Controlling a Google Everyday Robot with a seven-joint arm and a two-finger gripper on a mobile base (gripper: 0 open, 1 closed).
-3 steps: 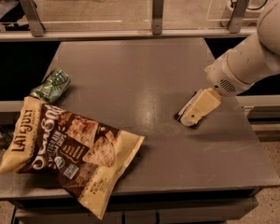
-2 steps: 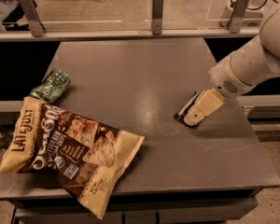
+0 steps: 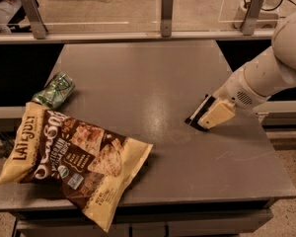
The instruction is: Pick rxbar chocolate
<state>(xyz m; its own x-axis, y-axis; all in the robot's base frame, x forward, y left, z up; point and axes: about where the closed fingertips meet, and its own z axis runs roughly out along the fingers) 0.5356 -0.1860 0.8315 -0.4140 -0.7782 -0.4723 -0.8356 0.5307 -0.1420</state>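
Gripper (image 3: 213, 116) low at the right side of the table (image 3: 138, 78), set over the bar (image 3: 196, 113), whose black wrapper shows only at the gripper's left edge and lies flat on the surface. Cannot tell whether clamped on the bar or merely poised around it. Reach apparently done; grasp unconfirmed, lift not yet made. Well apart at the left, chip bag (image 3: 74, 157) with green packet (image 3: 54, 90) just beside it. Nothing seen to block a straight lift.

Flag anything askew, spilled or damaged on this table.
The chip bag lies skewed, its corners hanging over the table's front-left edge. The green packet looks crumpled at the left edge. The gripper is low over the rxbar at the right, mostly covering it. Nothing is spilled.
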